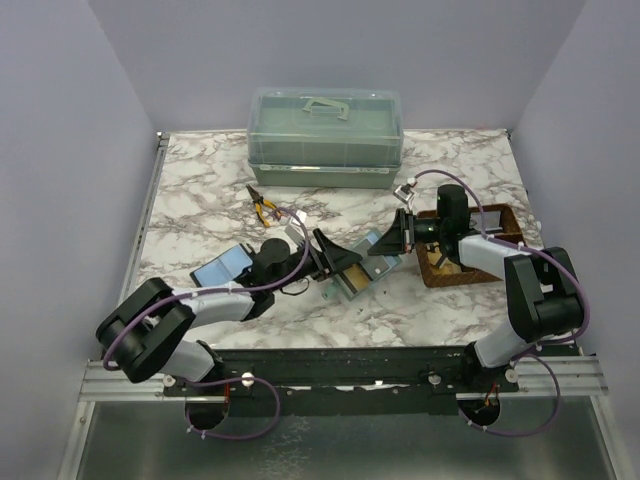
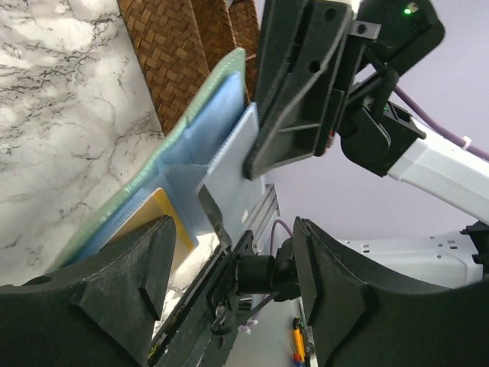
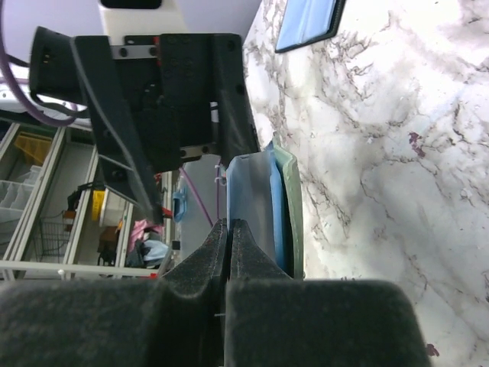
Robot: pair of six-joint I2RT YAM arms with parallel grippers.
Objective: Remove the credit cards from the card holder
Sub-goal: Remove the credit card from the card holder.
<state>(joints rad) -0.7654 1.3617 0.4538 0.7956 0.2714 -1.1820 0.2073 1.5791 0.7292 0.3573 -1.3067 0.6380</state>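
**A:** What does the card holder (image 1: 360,270) look like?

**B:** It's soft, grey-green outside and pale blue inside, with slot pockets, and it's spread open. A gold card (image 2: 162,218) sits in one pocket, partly showing.

**A:** Where is it?

**B:** Mid-table (image 1: 200,190), just left of the woven basket (image 1: 460,277), between the two grippers.

**A:** Which way does it run?

**B:** Its long axis goes from near-left to far-right. The blue inside is turned toward the left gripper (image 2: 233,233).

**A:** And the hands?

**B:** The right gripper (image 3: 229,225) is pinched tight on a pale blue inner leaf at the far-right end. The left one stands wide, a finger on either side of the near-left end. It isn't clamping, and I cannot tell whether it touches.
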